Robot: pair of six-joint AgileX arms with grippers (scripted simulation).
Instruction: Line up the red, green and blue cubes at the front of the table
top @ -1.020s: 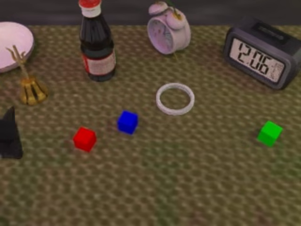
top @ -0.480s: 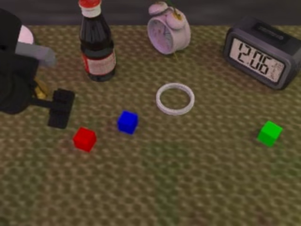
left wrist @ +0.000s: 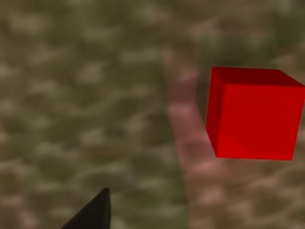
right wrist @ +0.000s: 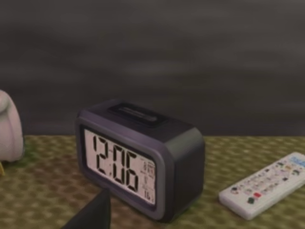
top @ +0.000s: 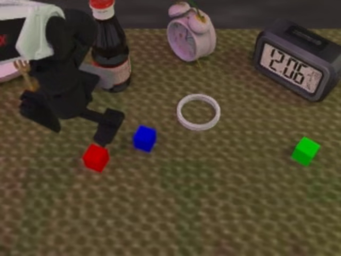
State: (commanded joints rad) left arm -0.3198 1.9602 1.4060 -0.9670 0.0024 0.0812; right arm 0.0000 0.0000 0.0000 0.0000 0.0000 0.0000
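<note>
The red cube (top: 96, 158) lies at the table's left, with the blue cube (top: 144, 138) a little to its right and farther back. The green cube (top: 306, 151) sits far off at the right. My left gripper (top: 107, 131) hangs just behind the red cube, between it and the blue one, open and holding nothing. In the left wrist view the red cube (left wrist: 255, 114) fills the side, clear of the one dark fingertip (left wrist: 97, 212) that shows. My right gripper stays parked outside the top view, and one of its fingertips (right wrist: 95, 210) shows, open.
Along the back stand a dark sauce bottle (top: 109, 50), a pink alarm clock (top: 191, 33) and a digital clock (top: 295, 57). A white ring (top: 198, 112) lies mid-table. A gold bell (top: 24, 72) and a pink plate (top: 8, 72) sit back left. A remote (right wrist: 267, 186) lies by the digital clock.
My left arm has swung in from the table's left edge toward the right, bringing its gripper from beside the bell to just behind the red cube. The cubes have not moved.
</note>
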